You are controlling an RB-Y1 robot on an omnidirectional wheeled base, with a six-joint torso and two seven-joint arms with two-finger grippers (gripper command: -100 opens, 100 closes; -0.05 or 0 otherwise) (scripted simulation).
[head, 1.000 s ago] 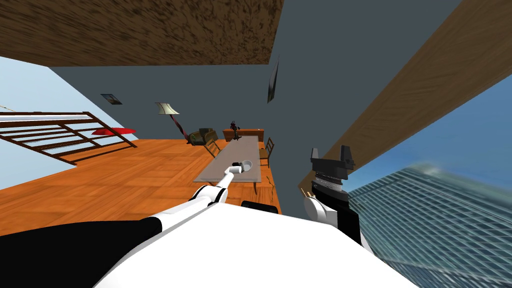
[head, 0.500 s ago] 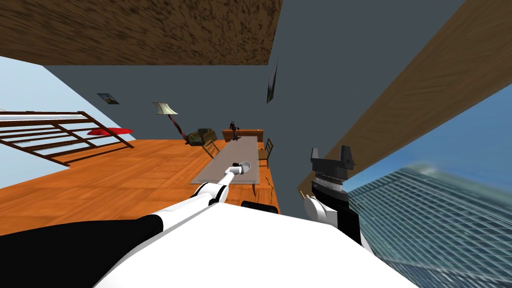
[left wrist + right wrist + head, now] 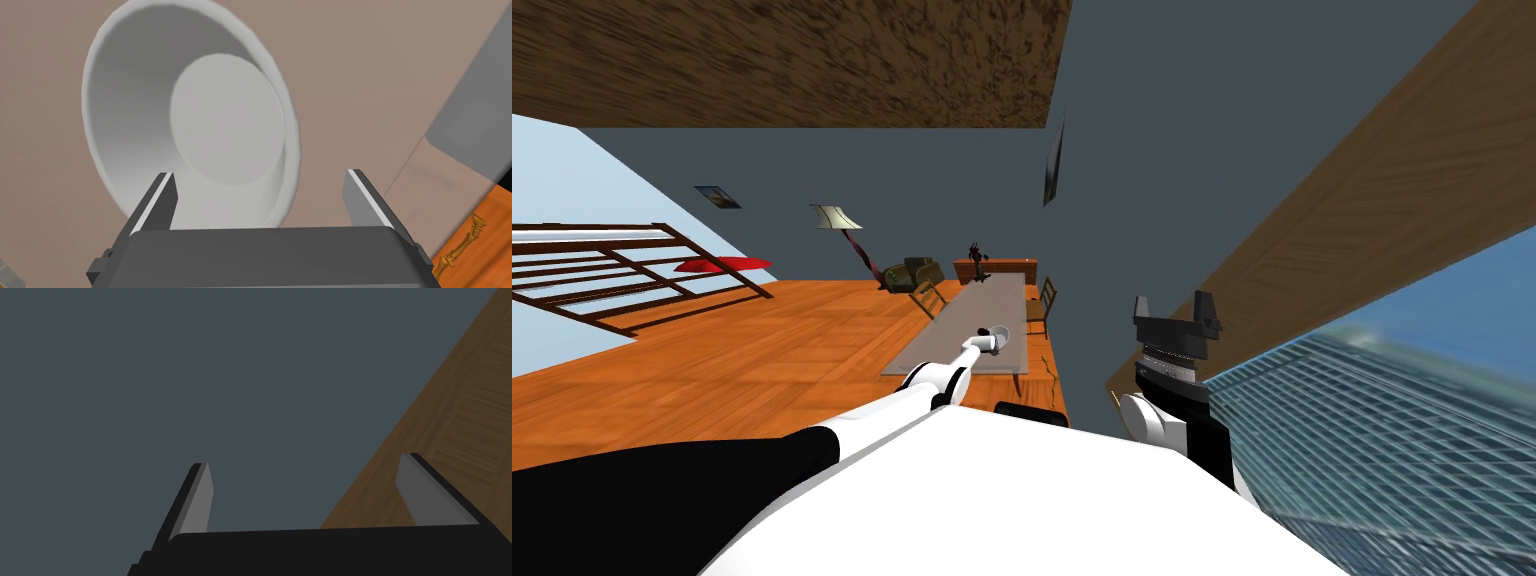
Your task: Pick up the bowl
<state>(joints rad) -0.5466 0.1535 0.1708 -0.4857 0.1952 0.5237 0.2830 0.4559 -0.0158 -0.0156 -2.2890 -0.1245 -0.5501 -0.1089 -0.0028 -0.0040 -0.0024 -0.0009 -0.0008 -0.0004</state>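
Note:
A plain light grey bowl point(image 3: 190, 125) sits on the long brownish-grey table point(image 3: 380, 75). In the head view the bowl point(image 3: 1001, 332) is small, near the table's point(image 3: 942, 345) near end, with my left arm stretched out to it. My left gripper point(image 3: 260, 192) is open and close over the bowl: one finger point(image 3: 160, 200) lies over the bowl's near wall, the other finger point(image 3: 365, 200) stands outside the rim over the tabletop. My right gripper point(image 3: 1177, 308) is raised at my right side, open and empty, its fingers point(image 3: 197, 498) in front of a wall.
Wooden chairs point(image 3: 1040, 305) stand along the table's sides, a sideboard point(image 3: 997, 268) at its far end. An armchair point(image 3: 907, 272) and a floor lamp point(image 3: 837, 218) are beyond. Orange wooden floor point(image 3: 732, 350) lies to the left, and a railing point(image 3: 602, 270) at far left.
The whole head view has shifted a little, so my head or torso has moved. My left arm stays stretched to the bowl. The right arm has not moved.

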